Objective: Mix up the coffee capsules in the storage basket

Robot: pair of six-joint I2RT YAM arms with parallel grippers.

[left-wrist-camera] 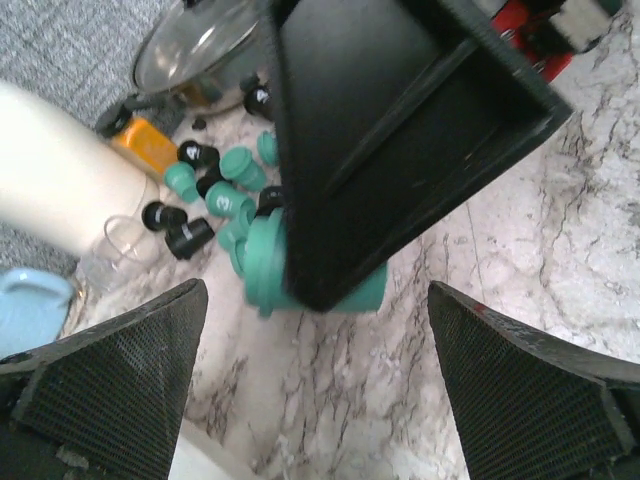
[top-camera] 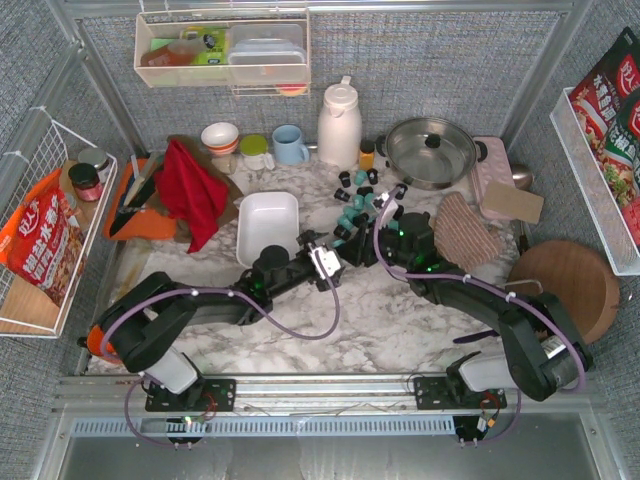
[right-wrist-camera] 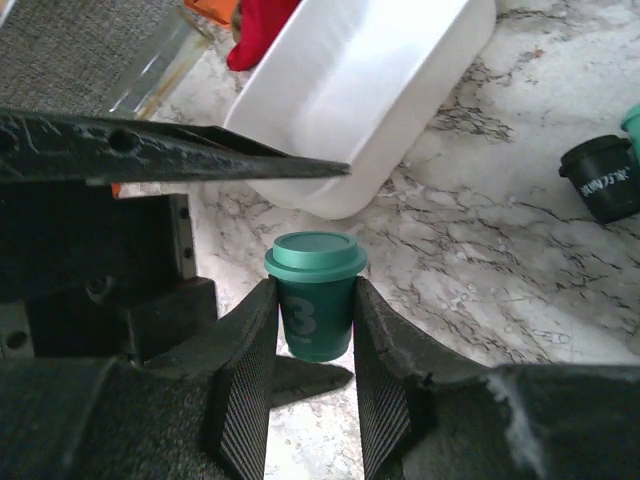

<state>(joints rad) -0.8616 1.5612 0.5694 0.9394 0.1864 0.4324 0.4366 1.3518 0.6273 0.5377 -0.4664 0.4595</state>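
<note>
Nearest us in the overhead view, the left arm (top-camera: 190, 305) and right arm (top-camera: 480, 295) reach across the marble bench (top-camera: 380, 330) and meet just right of the storage basket (top-camera: 268, 225), which shows no pods inside. The coffee capsules (top-camera: 360, 195), teal and black, lie scattered on the bench between the basket and the steel pan (top-camera: 432, 150). The left gripper (top-camera: 330, 258) and right gripper (top-camera: 352, 243) sit almost nose to nose, we judge because the right is handing its capsule to the left.

From the left wrist, the left gripper (left-wrist-camera: 315, 300) shows its jaws spread wide and holding nothing, most likely to take the capsule from its partner. Across the gap cuts the black body of the right gripper (left-wrist-camera: 400, 130), a teal capsule (left-wrist-camera: 262, 272) at its tip. More coffee capsules (left-wrist-camera: 215, 195) lie behind it, near the white flask (left-wrist-camera: 60, 170).

From the right wrist, the right gripper (right-wrist-camera: 315, 325) has its jaws clamped on the sides of the teal capsule (right-wrist-camera: 315, 285), upright, flat rim uppermost, marked 3. We judge that the grip below the rim guards against slipping. The pod is clear of the bench. The storage basket (right-wrist-camera: 370, 90) stands just ahead, but passing the pod to the left gripper looks like the step in hand. A black capsule (right-wrist-camera: 600, 180) lies off to the right.
</note>
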